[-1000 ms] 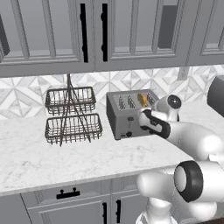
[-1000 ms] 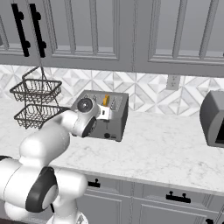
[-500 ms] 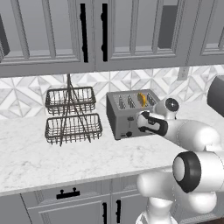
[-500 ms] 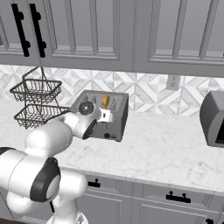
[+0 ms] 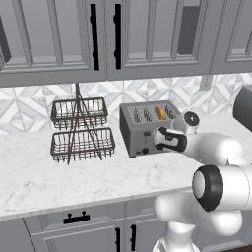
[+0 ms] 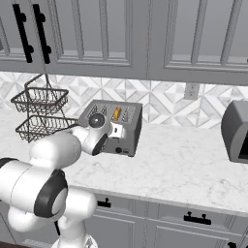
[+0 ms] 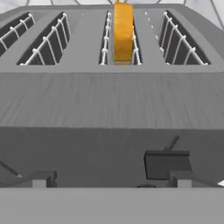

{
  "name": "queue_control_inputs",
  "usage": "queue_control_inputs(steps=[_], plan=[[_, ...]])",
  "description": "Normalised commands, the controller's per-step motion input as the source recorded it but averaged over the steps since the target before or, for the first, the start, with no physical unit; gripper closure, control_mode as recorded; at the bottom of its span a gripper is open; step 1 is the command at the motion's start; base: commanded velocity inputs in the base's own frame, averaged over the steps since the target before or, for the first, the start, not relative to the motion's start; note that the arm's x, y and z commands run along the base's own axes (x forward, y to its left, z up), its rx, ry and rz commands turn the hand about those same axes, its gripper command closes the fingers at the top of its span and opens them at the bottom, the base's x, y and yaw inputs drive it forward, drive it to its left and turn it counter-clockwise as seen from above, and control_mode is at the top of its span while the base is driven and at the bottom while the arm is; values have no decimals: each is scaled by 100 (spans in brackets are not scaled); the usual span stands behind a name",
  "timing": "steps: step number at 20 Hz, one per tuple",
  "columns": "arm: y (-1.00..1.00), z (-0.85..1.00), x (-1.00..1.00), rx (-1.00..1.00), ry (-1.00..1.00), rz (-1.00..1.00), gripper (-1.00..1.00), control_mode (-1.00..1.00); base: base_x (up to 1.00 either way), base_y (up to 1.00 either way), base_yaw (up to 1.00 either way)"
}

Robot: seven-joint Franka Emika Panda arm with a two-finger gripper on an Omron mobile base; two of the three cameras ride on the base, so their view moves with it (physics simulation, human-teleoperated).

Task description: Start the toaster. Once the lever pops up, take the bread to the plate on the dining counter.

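The gripper [image 5: 156,138] is pressing in closer on the front of the toaster [image 5: 147,129] than a moment ago, and in the hand view a black lever [image 7: 167,164] sits right by its tip; I judge the start push is under way. How wide its fingers stand I cannot tell. The bread [image 7: 123,31] stands in the third slot. The toaster sits mid-counter toward the back edge of the marble worktop [image 5: 44,177], the wire rack [image 5: 81,130] beside it, grey cabinets [image 5: 59,39] above.
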Motion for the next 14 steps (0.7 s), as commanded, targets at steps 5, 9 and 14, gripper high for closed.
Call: queue_control_inputs(steps=[5,9,14], plan=[[0,-17,0,0,6,0,-100,-100,0,0,0],[0,-20,0,0,5,0,-100,-100,0,0,0],[0,-21,0,0,4,0,-100,-100,0,0,0]])
